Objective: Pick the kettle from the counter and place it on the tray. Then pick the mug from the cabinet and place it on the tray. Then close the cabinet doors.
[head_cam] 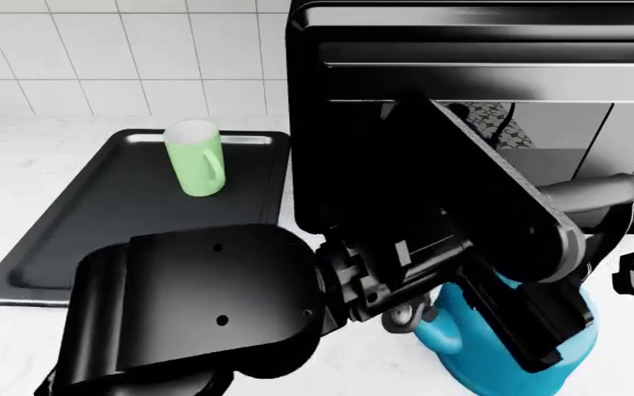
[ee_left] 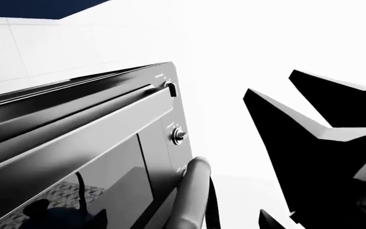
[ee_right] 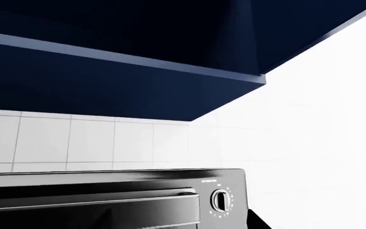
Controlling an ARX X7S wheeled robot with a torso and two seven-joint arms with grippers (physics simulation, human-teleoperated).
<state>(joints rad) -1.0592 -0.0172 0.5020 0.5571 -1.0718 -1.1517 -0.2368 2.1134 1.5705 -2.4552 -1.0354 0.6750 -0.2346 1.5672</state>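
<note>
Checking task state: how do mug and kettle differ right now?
The mug is pale green and stands on the tray; the kettle is bright blue and sits off the tray, on the counter. The mug shows fully; the left arm hides much of the kettle. The kettle looks bigger. Both stand upright.

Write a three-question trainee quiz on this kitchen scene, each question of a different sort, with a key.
1. True or false: the mug stands upright on the tray.
2. Where is the kettle? A) on the tray B) on the counter in front of the oven C) inside the oven
3. Fill in: the kettle's colour is ____.

Key: 1 true; 2 B; 3 blue.
</note>
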